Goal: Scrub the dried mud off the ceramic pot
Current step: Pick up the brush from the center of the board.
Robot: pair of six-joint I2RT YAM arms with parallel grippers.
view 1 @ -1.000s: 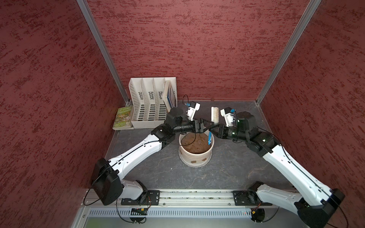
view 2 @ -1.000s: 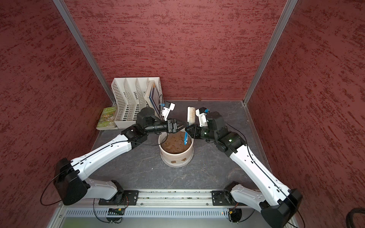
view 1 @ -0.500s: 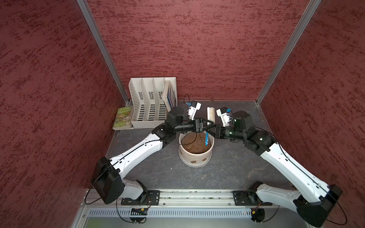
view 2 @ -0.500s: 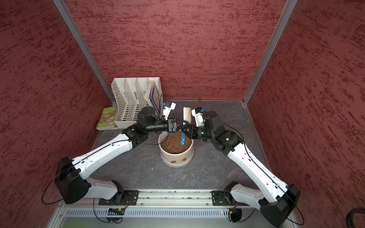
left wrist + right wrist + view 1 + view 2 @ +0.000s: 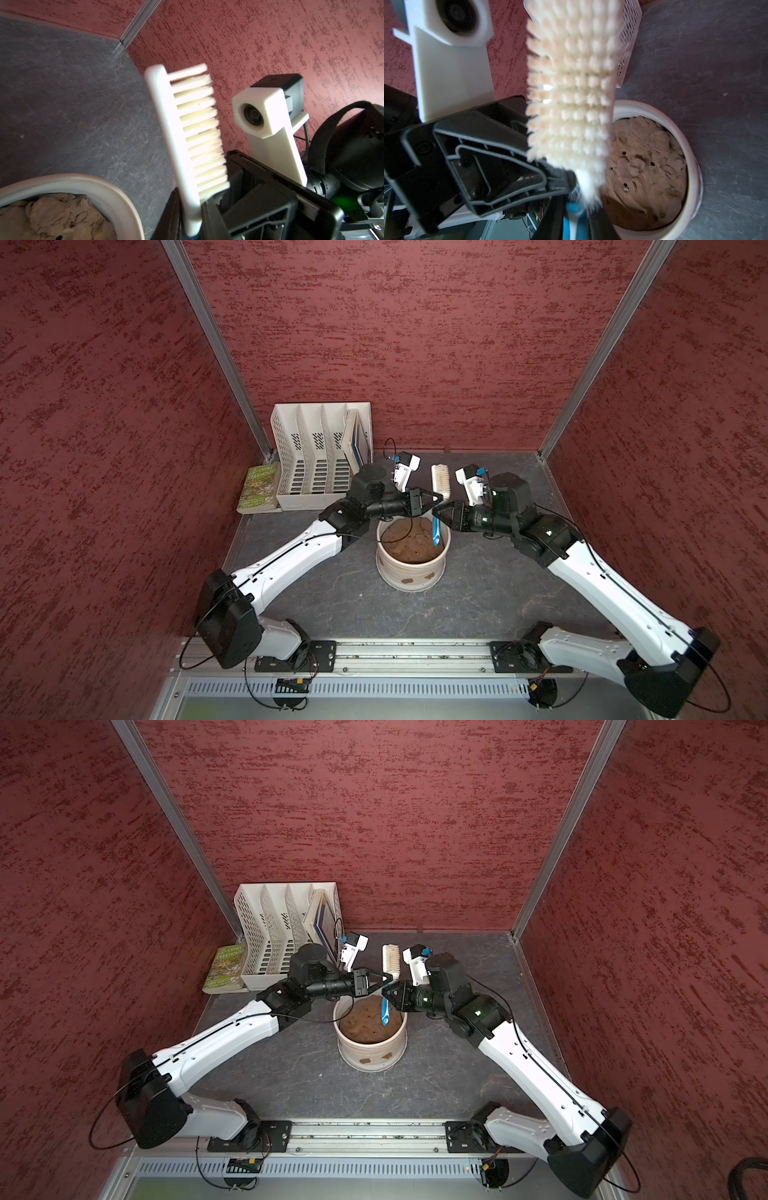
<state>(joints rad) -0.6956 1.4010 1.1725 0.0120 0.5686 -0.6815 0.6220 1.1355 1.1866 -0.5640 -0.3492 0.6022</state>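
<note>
**A:** What lies nearest, low in the frame?

**B:** A metal rail [image 5: 395,649] runs along the bottom edge in both top views, with both arm bases bolted to it.

**A:** And the ceramic pot?

**B:** The ceramic pot [image 5: 411,572] stands upright on the dark tabletop [image 5: 478,601], just below frame centre. It is filled with lumpy tan soil [image 5: 407,545]. The dried mud [image 5: 408,580] shows as small brown patches low on the pot's outer wall, on the side turned toward the bottom of the frame.

**A:** The grippers?

**B:** They meet at centre, over the pot's upper rim. The right gripper [image 5: 437,515] comes in from the right and is clamped on the blue handle of the brush [image 5: 440,483]. The left gripper [image 5: 438,499] comes in from the left, and its jaws pinch the brush's neck just above that, under the white bristle head.

**A:** Does the handle touch the soil?

**B:** Its tip overlaps the soil, but I cannot tell whether it touches.

**A:** Farther back?

**B:** A white file organiser [image 5: 316,456] stands against the back wall, upper left of centre. A green book [image 5: 258,489] lies flat just left of it.
</note>
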